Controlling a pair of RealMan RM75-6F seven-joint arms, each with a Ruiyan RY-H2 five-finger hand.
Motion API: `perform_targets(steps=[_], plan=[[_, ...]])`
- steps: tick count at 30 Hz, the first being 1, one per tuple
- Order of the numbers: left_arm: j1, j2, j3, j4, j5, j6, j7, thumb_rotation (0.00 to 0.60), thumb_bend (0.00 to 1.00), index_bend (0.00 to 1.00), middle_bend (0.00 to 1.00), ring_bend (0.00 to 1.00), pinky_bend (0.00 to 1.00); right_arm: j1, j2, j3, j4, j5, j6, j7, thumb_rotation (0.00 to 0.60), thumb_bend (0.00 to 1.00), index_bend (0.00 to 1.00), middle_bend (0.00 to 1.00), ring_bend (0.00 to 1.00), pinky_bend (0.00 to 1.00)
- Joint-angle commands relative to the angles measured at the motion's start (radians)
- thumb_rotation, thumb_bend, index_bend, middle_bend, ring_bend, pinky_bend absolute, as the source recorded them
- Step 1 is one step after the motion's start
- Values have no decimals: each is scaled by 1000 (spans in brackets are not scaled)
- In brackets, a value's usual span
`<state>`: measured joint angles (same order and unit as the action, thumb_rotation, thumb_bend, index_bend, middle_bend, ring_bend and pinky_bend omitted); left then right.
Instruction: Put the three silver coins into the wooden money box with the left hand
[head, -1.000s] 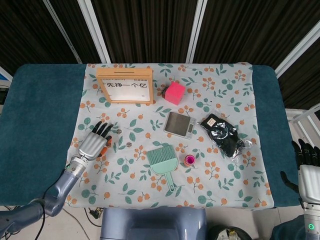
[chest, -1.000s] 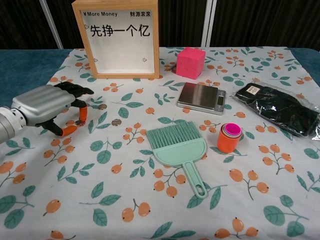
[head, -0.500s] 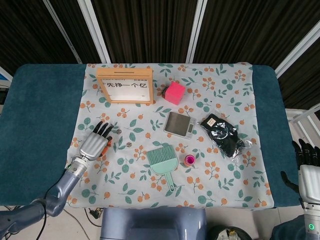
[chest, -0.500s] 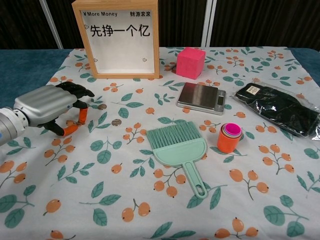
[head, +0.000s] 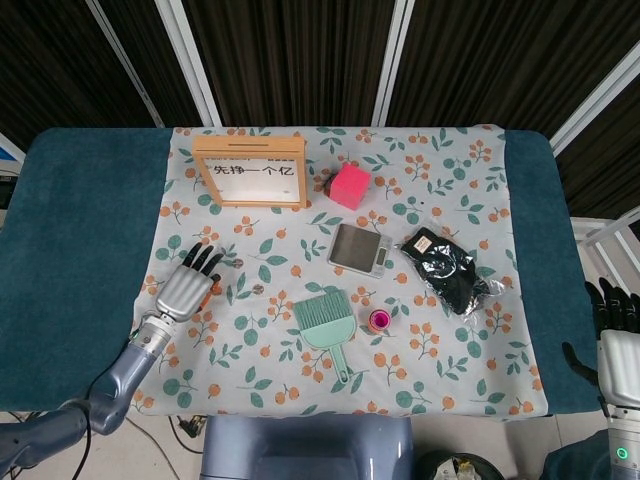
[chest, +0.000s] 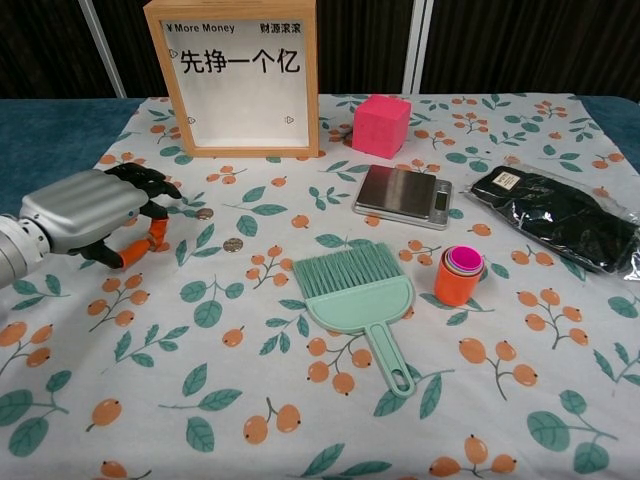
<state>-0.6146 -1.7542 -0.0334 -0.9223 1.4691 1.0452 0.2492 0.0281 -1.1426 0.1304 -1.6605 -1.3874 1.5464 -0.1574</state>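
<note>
The wooden money box (head: 250, 171) (chest: 237, 77) stands upright at the back left of the floral cloth. Two silver coins lie flat on the cloth, one (chest: 205, 213) (head: 237, 262) just right of my left hand and one (chest: 233, 244) (head: 258, 289) a little nearer the brush. My left hand (chest: 90, 212) (head: 186, 284) hovers low over the cloth with its fingers curled in, thumb and a fingertip (chest: 155, 234) meeting in a pinch. The third coin is not on the cloth and seems held in that pinch, mostly hidden. My right hand (head: 617, 335) hangs off the table's right edge, fingers apart, holding nothing.
A pink cube (chest: 381, 125), a small metal scale (chest: 403, 194), a black packet (chest: 560, 215), an orange cup stack (chest: 459, 274) and a green hand brush (chest: 355, 295) lie right of the coins. Teal table surface (head: 70, 250) borders the cloth on the left.
My left hand has drawn slightly back to the left and lifted a little off the cloth with its fingertips closed. The coin seen under those tips no longer shows on the cloth.
</note>
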Motion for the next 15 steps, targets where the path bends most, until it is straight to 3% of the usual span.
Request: perform_targets(steps=[1, 15], plan=[[3, 8, 2, -9, 2, 5, 15, 600, 542, 656, 139, 0, 0, 1, 0, -1, -1, -1, -2, -2, 600, 358, 27, 20, 23, 0], [9, 44, -34, -52, 12, 89, -9, 600, 542, 679, 144, 0, 0, 0, 0, -1, -1, 0, -2, -3, 600, 358, 27, 21, 23, 0]])
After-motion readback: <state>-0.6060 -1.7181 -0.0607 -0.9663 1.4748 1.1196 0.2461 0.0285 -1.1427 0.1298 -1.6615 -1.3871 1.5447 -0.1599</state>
